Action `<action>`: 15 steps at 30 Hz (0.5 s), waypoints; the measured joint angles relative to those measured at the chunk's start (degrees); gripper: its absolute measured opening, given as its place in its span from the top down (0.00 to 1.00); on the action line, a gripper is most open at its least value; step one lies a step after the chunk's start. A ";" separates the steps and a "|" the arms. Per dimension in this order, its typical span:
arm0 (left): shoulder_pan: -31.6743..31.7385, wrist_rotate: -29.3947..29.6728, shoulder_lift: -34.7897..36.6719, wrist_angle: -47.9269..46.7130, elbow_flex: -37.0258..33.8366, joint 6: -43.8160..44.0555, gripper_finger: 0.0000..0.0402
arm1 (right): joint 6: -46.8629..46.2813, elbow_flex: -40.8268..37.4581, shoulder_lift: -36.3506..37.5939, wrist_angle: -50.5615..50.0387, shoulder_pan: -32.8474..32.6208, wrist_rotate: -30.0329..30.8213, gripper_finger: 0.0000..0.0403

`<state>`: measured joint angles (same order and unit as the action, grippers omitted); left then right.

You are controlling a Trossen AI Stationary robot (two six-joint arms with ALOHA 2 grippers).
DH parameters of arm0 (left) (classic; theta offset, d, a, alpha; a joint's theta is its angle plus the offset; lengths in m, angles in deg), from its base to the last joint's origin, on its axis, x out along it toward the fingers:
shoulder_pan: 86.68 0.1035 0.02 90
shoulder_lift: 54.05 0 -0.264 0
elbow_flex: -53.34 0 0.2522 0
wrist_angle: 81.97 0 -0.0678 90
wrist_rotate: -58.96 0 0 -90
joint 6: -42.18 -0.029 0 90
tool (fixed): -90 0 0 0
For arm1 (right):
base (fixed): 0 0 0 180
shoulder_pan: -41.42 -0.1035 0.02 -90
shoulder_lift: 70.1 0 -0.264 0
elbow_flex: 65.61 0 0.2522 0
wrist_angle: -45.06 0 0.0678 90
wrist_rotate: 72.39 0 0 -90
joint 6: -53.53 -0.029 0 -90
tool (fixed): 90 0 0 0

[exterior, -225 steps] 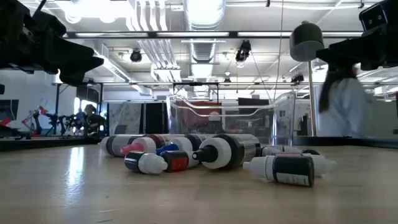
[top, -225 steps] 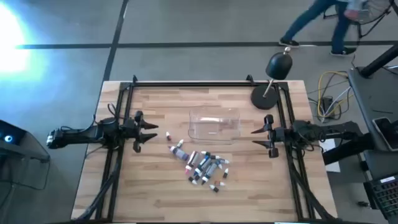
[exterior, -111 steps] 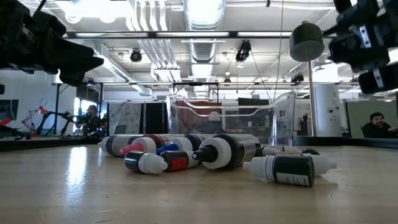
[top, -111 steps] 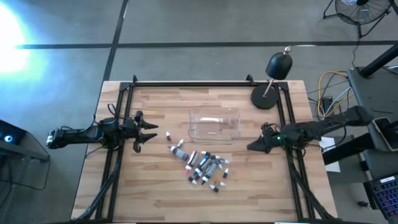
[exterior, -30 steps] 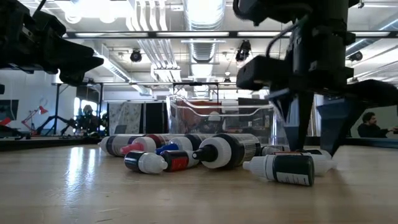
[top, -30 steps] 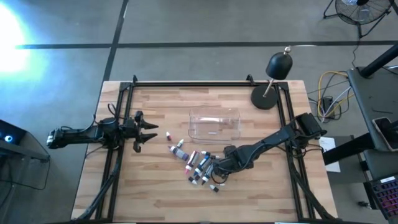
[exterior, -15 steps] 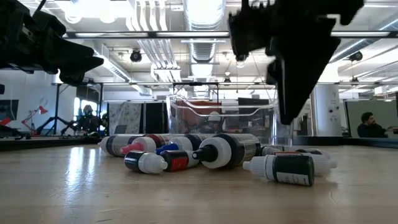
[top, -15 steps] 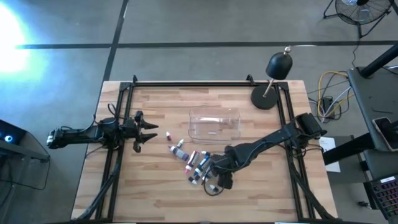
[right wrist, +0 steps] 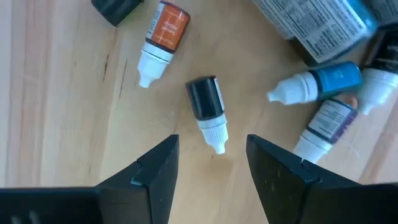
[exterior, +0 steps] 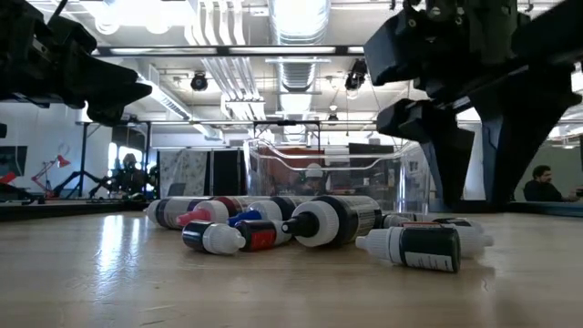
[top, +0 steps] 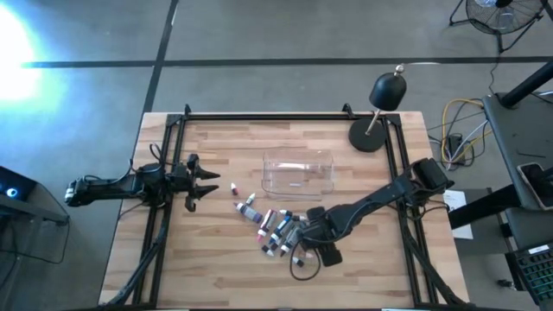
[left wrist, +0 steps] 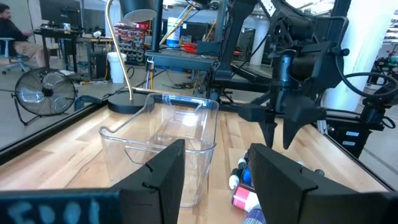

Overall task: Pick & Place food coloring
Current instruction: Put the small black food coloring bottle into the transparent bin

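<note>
You see the food coloring bottles [top: 278, 231] lying in a loose pile on the wooden tabletop [top: 216, 268], just in front of the clear plastic tray [top: 298, 173], which stands beside the pile and not touching it as far as the high view shows. Your right gripper [top: 319, 240] hangs above the near edge of the pile, pointing down, with its fingers apart and nothing between them. In the right wrist view, a black bottle with a white cap [right wrist: 207, 112] lies on the wood directly beyond the gap of the fingers. Around it you have an orange-labelled bottle [right wrist: 160, 40], a blue bottle with a white tip [right wrist: 317, 82] and a purple-labelled bottle [right wrist: 323, 123], all near but apart from the black one. A larger bottle with a printed label [right wrist: 317, 22] lies at the side of the blue one.

Your left gripper [top: 206, 183] waits at the left side of the tabletop, well apart from the pile, its fingers also open and empty. A black desk lamp [top: 380, 108] stands at the far right corner, beyond the tray. In the low view, a person [exterior: 544, 185] sits in the room behind.
</note>
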<state>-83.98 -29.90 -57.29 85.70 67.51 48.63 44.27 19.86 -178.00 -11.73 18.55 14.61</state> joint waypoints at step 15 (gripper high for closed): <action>0.00 0.00 0.00 0.00 0.02 0.00 0.62 | 5.52 -5.80 -0.03 6.49 -0.15 1.75 0.61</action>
<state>-83.98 -29.91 -57.29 85.70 67.52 48.62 49.79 14.06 -178.02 -5.23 18.40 16.35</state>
